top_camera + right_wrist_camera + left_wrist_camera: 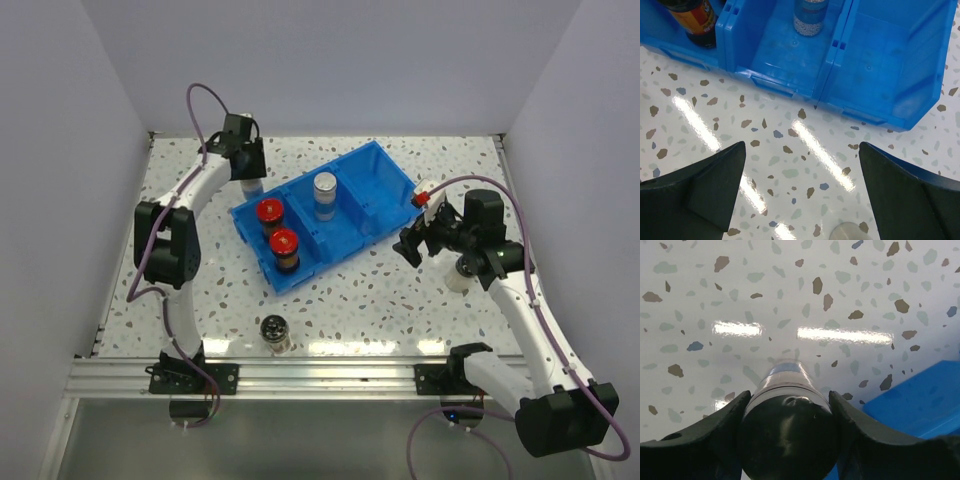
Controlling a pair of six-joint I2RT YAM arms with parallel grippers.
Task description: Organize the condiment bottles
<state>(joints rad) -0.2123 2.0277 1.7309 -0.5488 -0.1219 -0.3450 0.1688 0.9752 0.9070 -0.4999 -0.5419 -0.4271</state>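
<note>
**Left arm: jar in grasp beside the bin, transfer pending.**

I read the left pincer (788, 399) as clenched on a dark-capped jar (787, 440), which appeared to stand on the desk (790, 290) just off the far left corner of the bin (390, 160). The right pincer (801, 150) was released, hovering before the bare right compartment, with a black-capped jar (850, 232) below it. Two red jars (270, 212) shared the left compartment, and one silver jar (325, 190) stood in the middle. A black jar (275, 333) stood at the near edge. Next, in my judgement: lift clear of the wall, then lower into the right compartment.
</note>
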